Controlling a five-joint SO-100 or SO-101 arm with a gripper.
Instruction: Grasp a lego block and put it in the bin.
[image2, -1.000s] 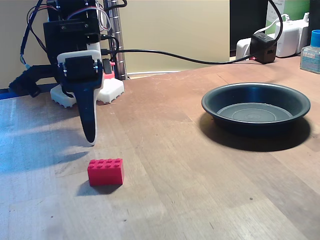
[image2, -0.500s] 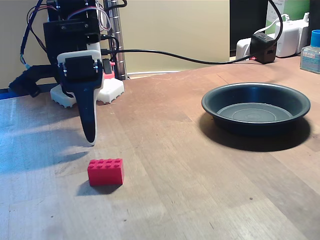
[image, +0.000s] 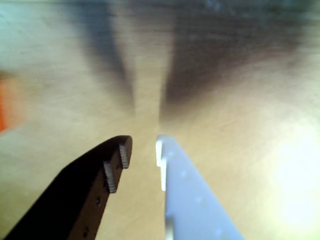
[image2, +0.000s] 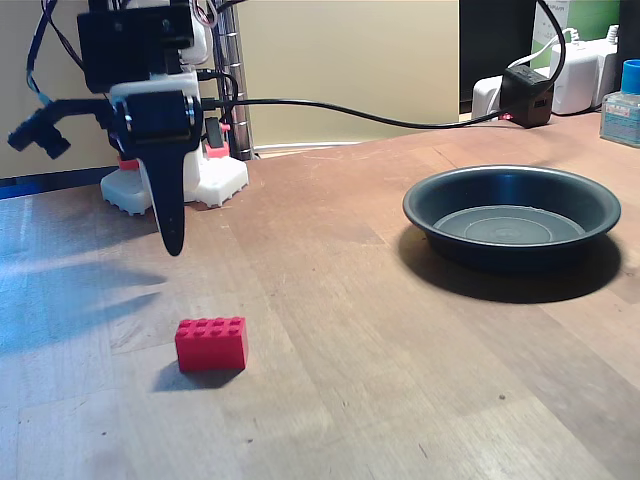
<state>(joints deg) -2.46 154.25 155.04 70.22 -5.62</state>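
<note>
With the gripper (image: 142, 145) hanging empty above the table (image2: 400, 380), jaws only slightly parted, and the lego block (image2: 211, 344) lying below and nearer the fixed camera, it should open wider and descend straddling the block.

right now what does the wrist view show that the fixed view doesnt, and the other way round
The wrist view alone shows the gap of the tool up close: the ridged pads stand slightly apart over bare wood, nothing between them. The fixed view alone shows the lego block clearly, lying on the table below the tool, the bin far to the right, and the white base. Both show the tool and the wooden table.
</note>
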